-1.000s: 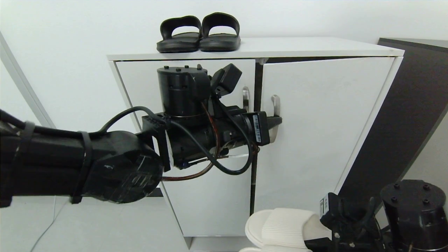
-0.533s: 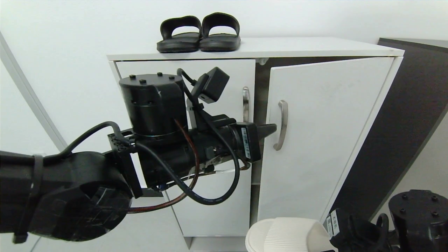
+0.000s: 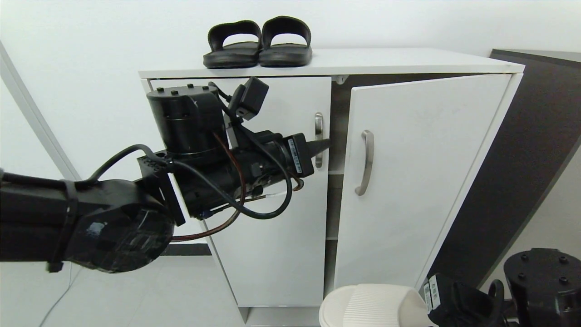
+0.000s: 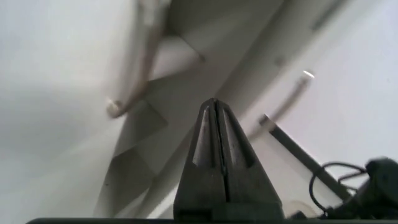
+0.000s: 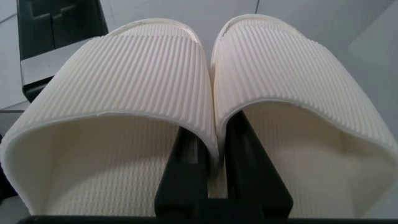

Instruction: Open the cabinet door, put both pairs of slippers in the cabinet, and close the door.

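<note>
"White slippers [image 5: 149, 81] first: what has the right gripper [image 5: 214, 168] got of them?"

"Its fingers are clamped on the two inner side walls, pressed together, so the pair is held as one, low in front of the cabinet [image 3: 408, 61]. Foam by the look — light and soft, likely to sag or twist out, so a deep grip seems wise."

"And the left gripper [image 3: 323, 145]?"

"Pinched together on nothing, tip at the left handle [image 3: 318, 131]; touching or not, I cannot tell. The right door [image 3: 422, 172] stands ajar — light and stiff, I'd judge, best swung by the right handle [image 3: 364, 162]."

"The black slippers [image 3: 258, 43]?"

"Side by side on the cabinet top; stiffer-looking rubber, best pinched across both inner straps."
</note>
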